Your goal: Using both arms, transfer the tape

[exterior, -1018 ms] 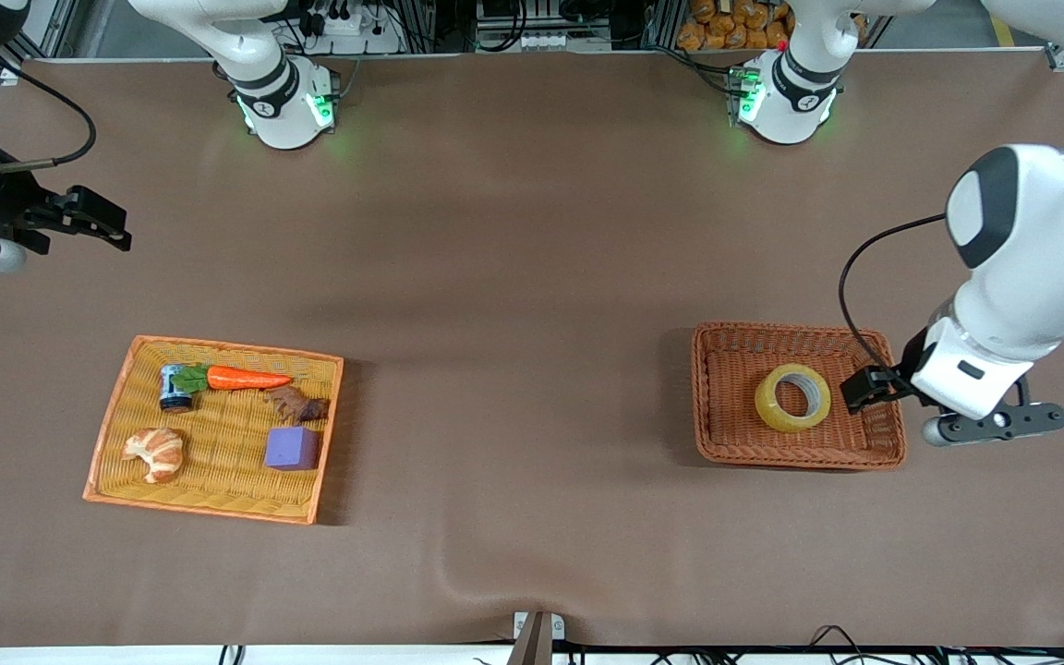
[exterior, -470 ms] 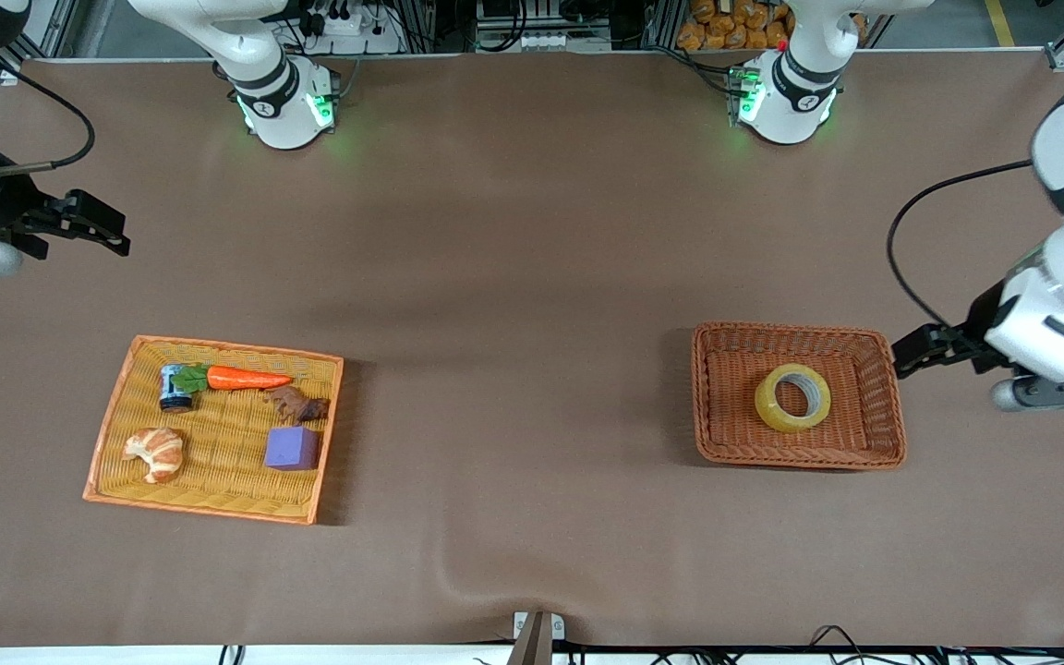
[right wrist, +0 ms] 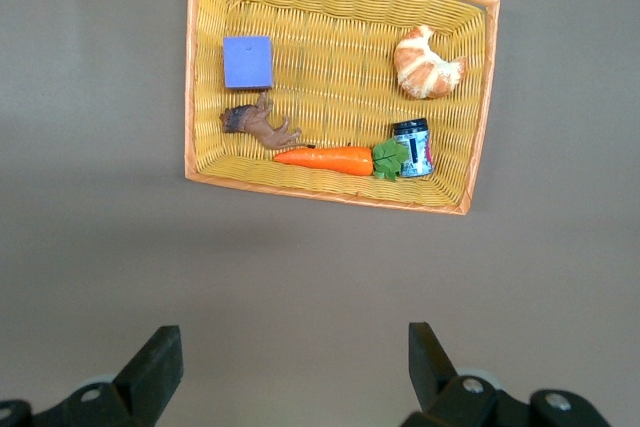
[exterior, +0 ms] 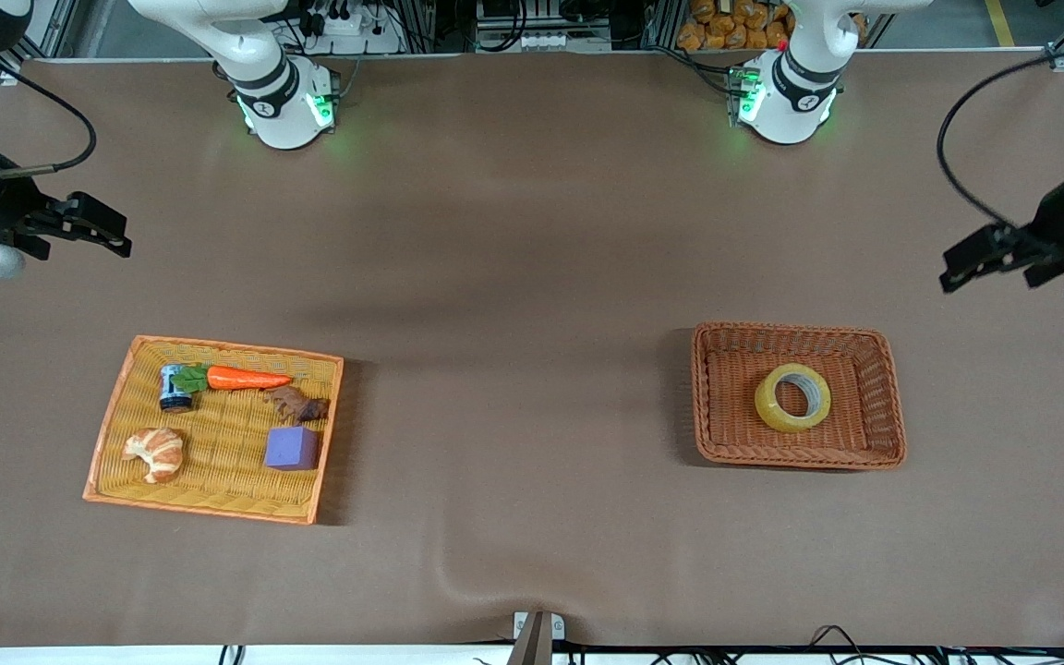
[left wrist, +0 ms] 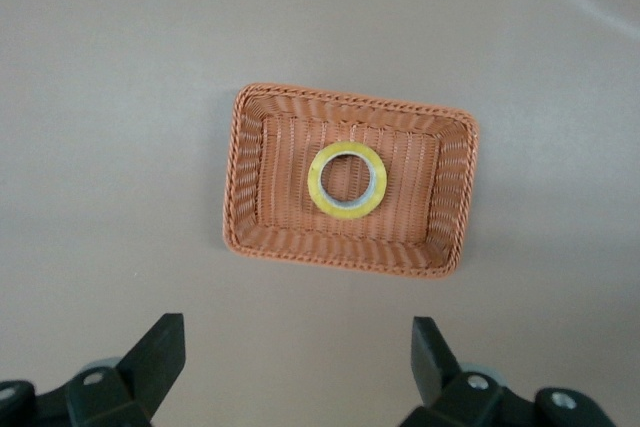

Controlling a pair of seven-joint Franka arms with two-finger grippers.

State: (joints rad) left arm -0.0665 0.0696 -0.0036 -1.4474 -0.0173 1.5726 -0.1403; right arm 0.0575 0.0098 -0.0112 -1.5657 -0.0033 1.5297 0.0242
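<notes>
The yellowish tape roll (exterior: 792,397) lies flat in a brown wicker basket (exterior: 707,397) toward the left arm's end of the table; it also shows in the left wrist view (left wrist: 347,180). My left gripper (exterior: 957,268) is open and empty, raised over bare table beside the basket at the table's end; its fingers (left wrist: 160,352) stand wide apart in the left wrist view. My right gripper (exterior: 112,235) is open and empty, waiting over bare table at the right arm's end; its fingers (right wrist: 155,362) stand wide apart in the right wrist view.
A yellow wicker tray (exterior: 121,406) toward the right arm's end holds a carrot (exterior: 236,378), a croissant (exterior: 155,453), a purple cube (exterior: 291,448), a small dark can (exterior: 175,388) and a brown toy (exterior: 296,405). The tray also shows in the right wrist view (right wrist: 340,7).
My left gripper has let go of nothing visible but has risen and pulled away from the brown basket toward the table's end. The tape stays in the basket. The right arm has barely moved.
</notes>
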